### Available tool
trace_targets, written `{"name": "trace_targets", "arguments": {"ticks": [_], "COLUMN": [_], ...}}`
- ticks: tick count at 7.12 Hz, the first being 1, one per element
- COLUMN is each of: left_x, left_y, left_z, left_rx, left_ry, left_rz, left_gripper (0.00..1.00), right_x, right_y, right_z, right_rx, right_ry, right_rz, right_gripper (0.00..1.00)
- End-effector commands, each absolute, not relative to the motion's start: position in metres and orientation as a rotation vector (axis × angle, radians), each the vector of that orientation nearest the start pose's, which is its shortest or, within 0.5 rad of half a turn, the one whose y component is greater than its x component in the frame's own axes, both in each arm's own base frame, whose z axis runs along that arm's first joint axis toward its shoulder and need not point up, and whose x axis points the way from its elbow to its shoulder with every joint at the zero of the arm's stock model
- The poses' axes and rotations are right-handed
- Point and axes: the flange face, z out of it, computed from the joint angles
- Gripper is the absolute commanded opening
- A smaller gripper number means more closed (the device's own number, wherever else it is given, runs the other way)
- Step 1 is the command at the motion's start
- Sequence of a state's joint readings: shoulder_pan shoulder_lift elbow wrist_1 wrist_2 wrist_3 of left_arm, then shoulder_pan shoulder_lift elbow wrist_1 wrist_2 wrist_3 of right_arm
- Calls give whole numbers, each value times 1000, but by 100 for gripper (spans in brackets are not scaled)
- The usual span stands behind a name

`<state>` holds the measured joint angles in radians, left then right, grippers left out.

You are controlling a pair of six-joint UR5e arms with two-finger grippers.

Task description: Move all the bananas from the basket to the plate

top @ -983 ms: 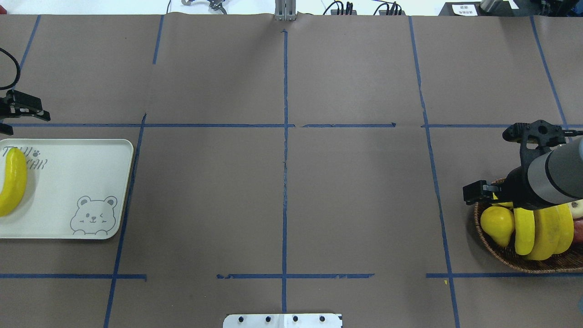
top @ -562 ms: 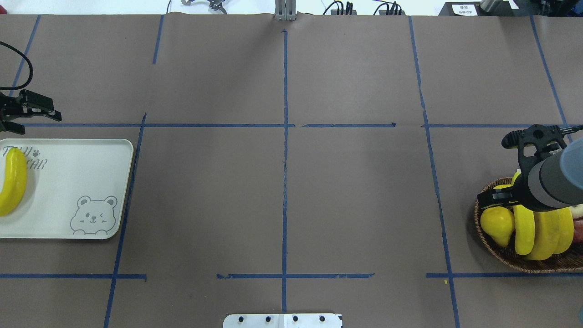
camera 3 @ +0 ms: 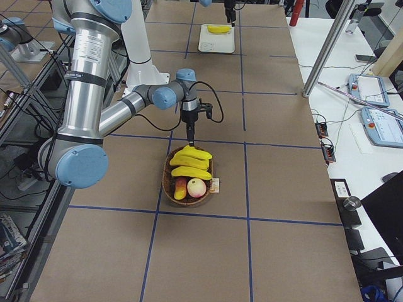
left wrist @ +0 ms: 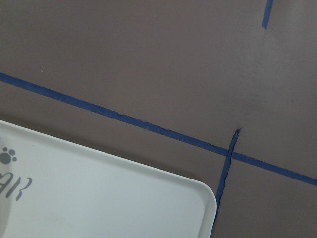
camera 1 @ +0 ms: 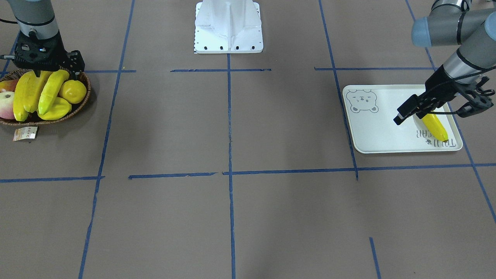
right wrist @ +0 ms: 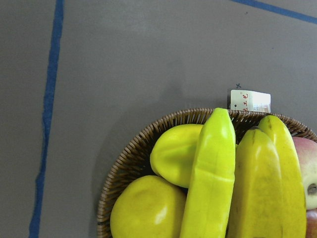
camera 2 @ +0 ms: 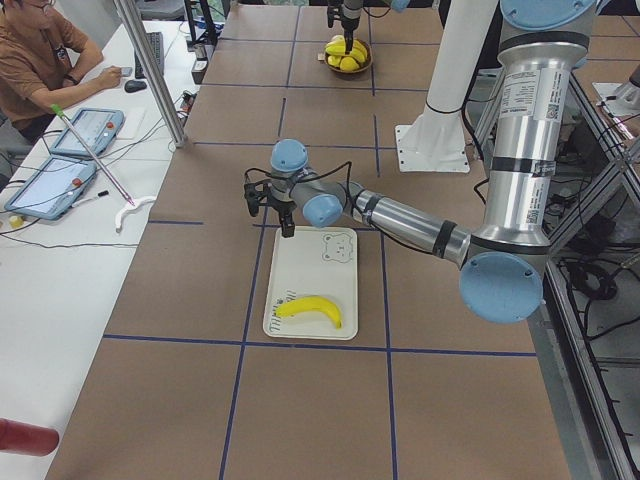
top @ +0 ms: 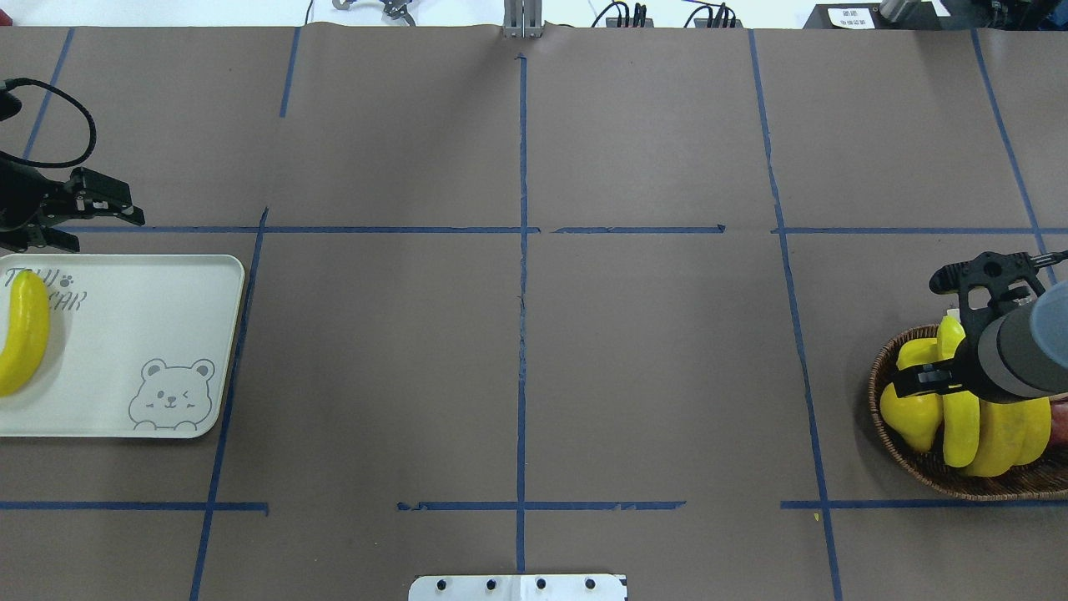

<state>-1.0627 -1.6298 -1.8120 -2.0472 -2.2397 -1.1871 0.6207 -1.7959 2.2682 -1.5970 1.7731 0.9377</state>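
Four bananas show in all. One banana (top: 21, 338) lies on the plate (top: 125, 317), along the short side by the lettering. Three more bananas (top: 997, 434) lie side by side in the basket (top: 926, 476) at the other end of the table (top: 651, 376).

The basket also holds one round yellow fruit (camera 1: 73, 91), one pointed greenish-yellow fruit (camera 1: 56, 110) and one pink fruit (camera 1: 6, 106). One paper tag (camera 1: 25, 133) lies just outside the rim.

The right gripper (top: 905, 380) points down at the bananas' upper ends. Its fingers read as a single dark bar (contact with the fruit is not clear), but they are parted.

The left gripper (camera 1: 400, 116) hangs raised near the plate's far edge, apart from the banana and carrying no fruit. Its fingers are wide open too.
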Motion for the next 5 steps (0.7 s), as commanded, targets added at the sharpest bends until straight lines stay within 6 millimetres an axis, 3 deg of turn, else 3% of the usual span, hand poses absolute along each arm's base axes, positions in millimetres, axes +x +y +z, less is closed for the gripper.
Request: {"name": "trace_targets", "arguments": {"ticks": [1,3,5], "left_x": [195,195,194], "left_y": [-493,-494,-493], "left_z": [455,456,456], "left_rx": [18,18,15], "left_ry": [984,983,983], "left_rz": [-362,-362,-363], "left_gripper": [100,100,100], "right_x": [-261,-266,-262], "right_y": [-305,-303,-301], "right_z": [458,478,483], "right_rx": [89,55,48], "right_ry": [-487,-457,-448], "right_rz": [-88,-94,-93], "right_gripper": [100,99,96]}}
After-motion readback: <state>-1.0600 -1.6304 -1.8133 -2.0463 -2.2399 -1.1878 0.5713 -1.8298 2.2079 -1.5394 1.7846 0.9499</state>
